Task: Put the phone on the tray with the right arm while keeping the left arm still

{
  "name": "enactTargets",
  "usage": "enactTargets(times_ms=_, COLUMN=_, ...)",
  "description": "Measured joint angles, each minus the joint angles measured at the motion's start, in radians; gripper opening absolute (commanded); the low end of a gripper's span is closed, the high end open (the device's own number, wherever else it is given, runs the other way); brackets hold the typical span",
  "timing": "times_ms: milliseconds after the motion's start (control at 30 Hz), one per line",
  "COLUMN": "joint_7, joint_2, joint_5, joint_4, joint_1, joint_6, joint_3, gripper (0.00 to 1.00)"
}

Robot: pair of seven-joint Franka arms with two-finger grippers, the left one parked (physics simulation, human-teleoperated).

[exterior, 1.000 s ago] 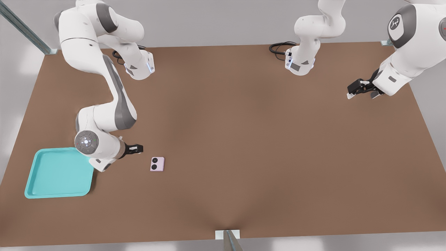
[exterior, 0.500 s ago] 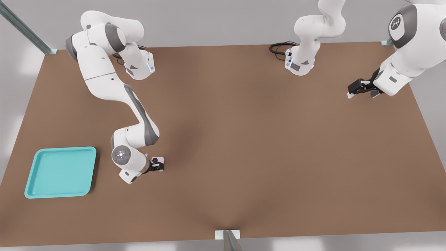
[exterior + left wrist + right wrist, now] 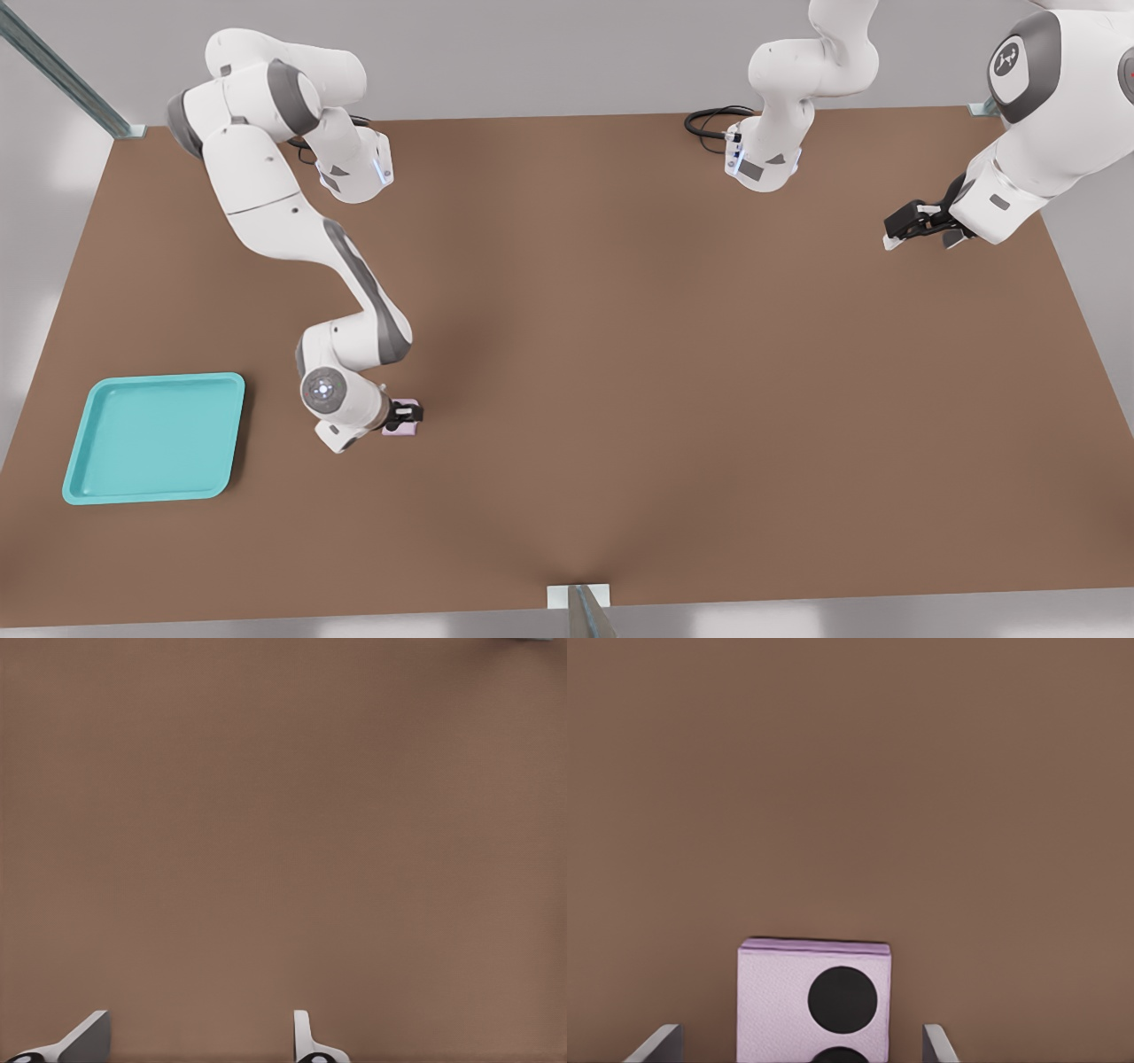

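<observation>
Presently the phone (image 3: 406, 429) lies flat on the brown table (image 3: 638, 354), lenses up, at roughly 3 o'clock from the tray (image 3: 152, 438) and well apart from it. The gripper (image 3: 407, 413) sits directly over the phone, its fingers (image 3: 660, 1043) spread wide, one on each side and clear of its edges.

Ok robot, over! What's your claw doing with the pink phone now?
Gripper open, down over the phone, fingers apart either side, no grip. Phone flat on the table. Tray off to the front view's left, nothing between.
</observation>
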Motion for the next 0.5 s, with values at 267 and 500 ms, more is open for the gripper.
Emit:
enactTargets(times_ms=267, joint_7=0.046, joint_2=0.035, joint_5=-0.001, joint_4=-0.006, joint_1=0.005, joint_6=0.021, joint_3=0.0, gripper=1.0)
enactTargets(times_ms=500, joint_7=0.073, joint_2=0.053, joint_5=-0.005, joint_4=-0.006, joint_1=0.003, joint_6=0.041, joint_3=-0.004, gripper=1.0)
